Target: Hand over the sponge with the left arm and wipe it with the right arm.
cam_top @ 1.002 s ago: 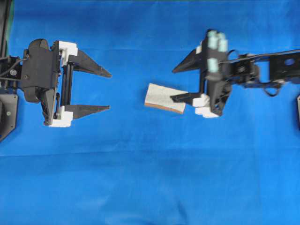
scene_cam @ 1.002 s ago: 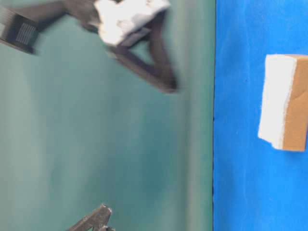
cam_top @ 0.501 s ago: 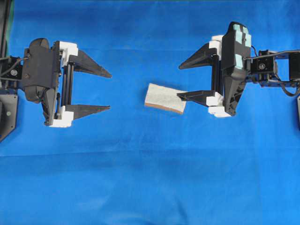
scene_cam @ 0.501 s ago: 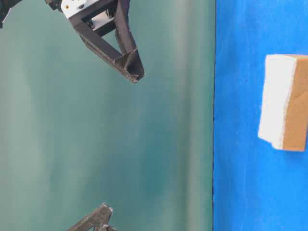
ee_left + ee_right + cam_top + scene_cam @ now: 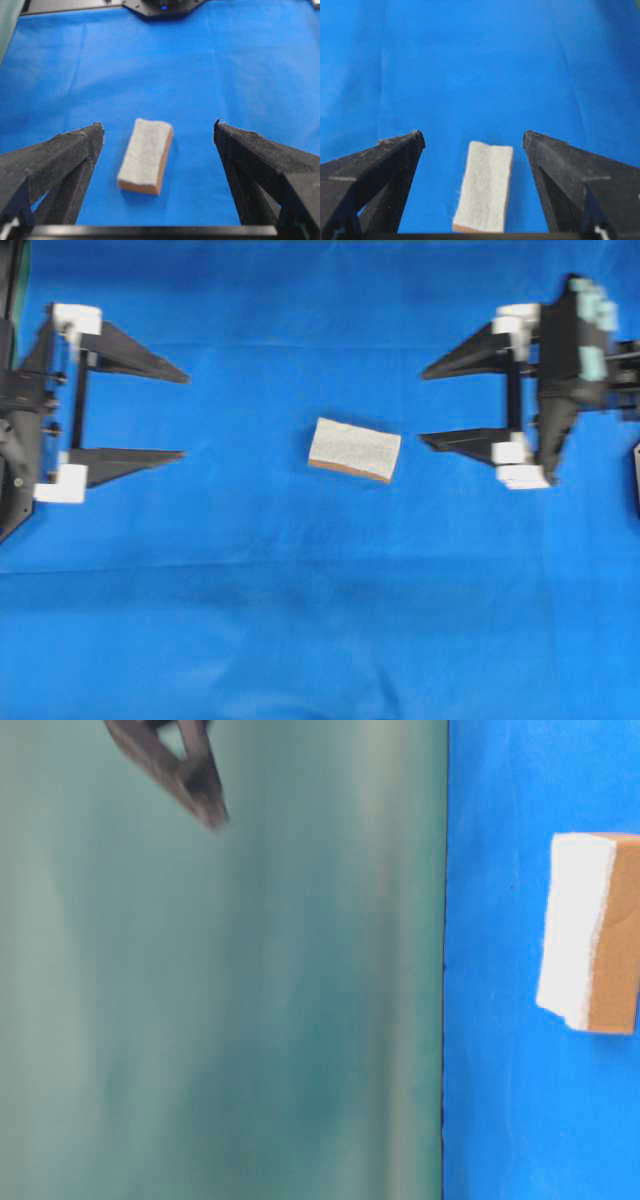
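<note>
The sponge (image 5: 355, 450) lies flat on the blue cloth in the middle, grey-white side up with an orange-brown layer beneath, and nothing touches it. It also shows in the table-level view (image 5: 590, 945). My left gripper (image 5: 186, 414), without tape, is open and empty far to its left. In the left wrist view the sponge (image 5: 146, 155) lies between and ahead of the left gripper (image 5: 159, 127). My right gripper (image 5: 422, 407), with teal tape squares, is open and empty just right of the sponge. In the right wrist view the sponge (image 5: 485, 187) lies between the right gripper's (image 5: 474, 135) spread fingers.
The blue cloth (image 5: 320, 620) covers the whole table. The base of the opposite arm (image 5: 162, 6) shows at the far edge in the left wrist view. A blurred black fingertip (image 5: 190, 775) crosses the green backdrop in the table-level view.
Both arms have drawn back from the middle: the right gripper moved right, its lower finger off the sponge's end, and the left gripper moved left. The sponge has not moved.
</note>
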`<state>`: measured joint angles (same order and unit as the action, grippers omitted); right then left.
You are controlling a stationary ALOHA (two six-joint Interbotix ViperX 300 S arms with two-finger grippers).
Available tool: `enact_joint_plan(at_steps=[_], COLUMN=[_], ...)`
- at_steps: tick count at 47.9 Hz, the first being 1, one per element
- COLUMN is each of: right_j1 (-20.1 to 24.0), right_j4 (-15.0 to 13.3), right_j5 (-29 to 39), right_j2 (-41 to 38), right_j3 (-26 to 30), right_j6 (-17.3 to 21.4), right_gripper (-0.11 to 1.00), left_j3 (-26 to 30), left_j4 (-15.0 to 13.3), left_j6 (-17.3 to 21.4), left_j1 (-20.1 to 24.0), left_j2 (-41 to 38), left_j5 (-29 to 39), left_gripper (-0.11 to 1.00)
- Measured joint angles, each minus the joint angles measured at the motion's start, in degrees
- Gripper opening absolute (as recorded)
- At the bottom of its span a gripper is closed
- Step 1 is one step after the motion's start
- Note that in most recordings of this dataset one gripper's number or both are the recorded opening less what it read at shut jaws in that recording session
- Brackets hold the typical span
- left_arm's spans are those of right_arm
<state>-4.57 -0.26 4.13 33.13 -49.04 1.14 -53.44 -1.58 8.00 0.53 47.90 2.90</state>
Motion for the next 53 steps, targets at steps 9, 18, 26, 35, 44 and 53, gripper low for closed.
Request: enact_joint_plan(at_steps=[9, 18, 26, 35, 44, 53], right_j1=[0.1, 0.1, 0.1, 0.1, 0.1, 0.1], right_j4=[-0.3, -1.7, -1.8, -1.1, -0.6, -0.5], right_j5=[5.8, 9.6, 12.5, 12.8, 8.3, 3.9], right_j2=[11.9, 23.6, 32.1, 35.8, 35.9, 35.8], right_j3=[-3.7, -8.3, -13.3, -18.6, -23.9, -26.8], right_j6=[-0.2, -0.3, 0.0, 1.7, 4.5, 6.2], right_gripper=[0.74, 0.74, 0.73, 0.73, 0.73, 0.73], left_j3=[-0.9, -3.4, -7.8, -13.3, -17.6, -20.9], left_j4=[0.0, 0.0, 0.0, 0.1, 0.1, 0.1], left_j6=[0.4, 1.3, 0.2, -0.4, -0.4, -1.5], left_j1=[0.0, 0.0, 0.1, 0.0, 0.0, 0.0], left_j2=[7.1, 12.7, 18.9, 25.4, 29.4, 31.1], left_j5=[4.9, 8.0, 8.4, 8.5, 8.5, 8.5], left_gripper=[0.89, 0.89, 0.88, 0.88, 0.88, 0.88])
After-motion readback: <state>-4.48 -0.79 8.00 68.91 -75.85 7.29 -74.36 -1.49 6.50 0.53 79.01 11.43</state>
